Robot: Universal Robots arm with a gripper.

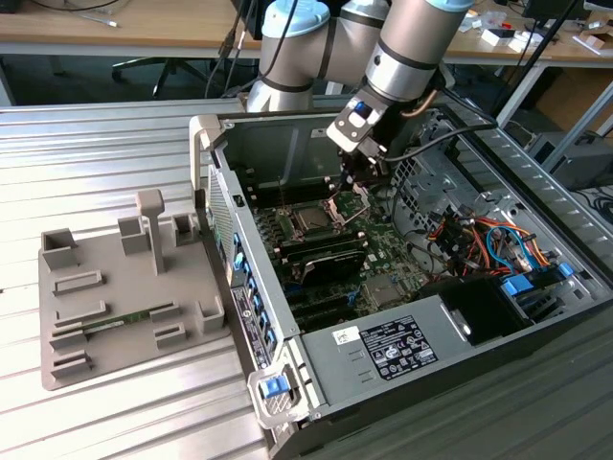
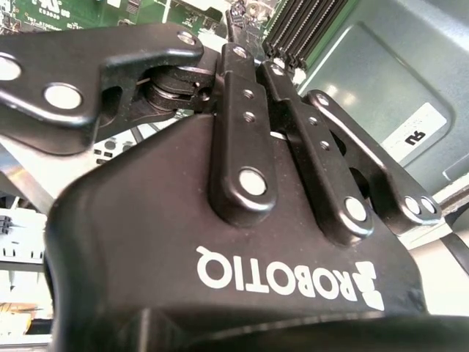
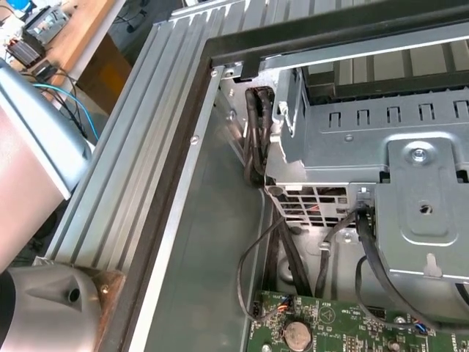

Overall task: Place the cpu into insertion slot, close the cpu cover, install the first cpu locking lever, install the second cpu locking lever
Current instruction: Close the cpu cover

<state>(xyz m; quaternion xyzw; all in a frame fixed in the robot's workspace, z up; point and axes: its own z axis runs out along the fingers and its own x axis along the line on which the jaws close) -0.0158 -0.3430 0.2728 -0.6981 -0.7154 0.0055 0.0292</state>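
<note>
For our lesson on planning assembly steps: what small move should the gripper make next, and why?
Probably push the cpu cover down: the cpu already lies in the insertion slot, the cover stands tilted open, and the gripper hovers at it.

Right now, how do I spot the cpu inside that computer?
Find the open computer case and the green circuit board inside it. Toward the exterior view's left of the gripper lies the cpu: a flat silver-grey square, unlike the long black memory slots beside it.
</note>
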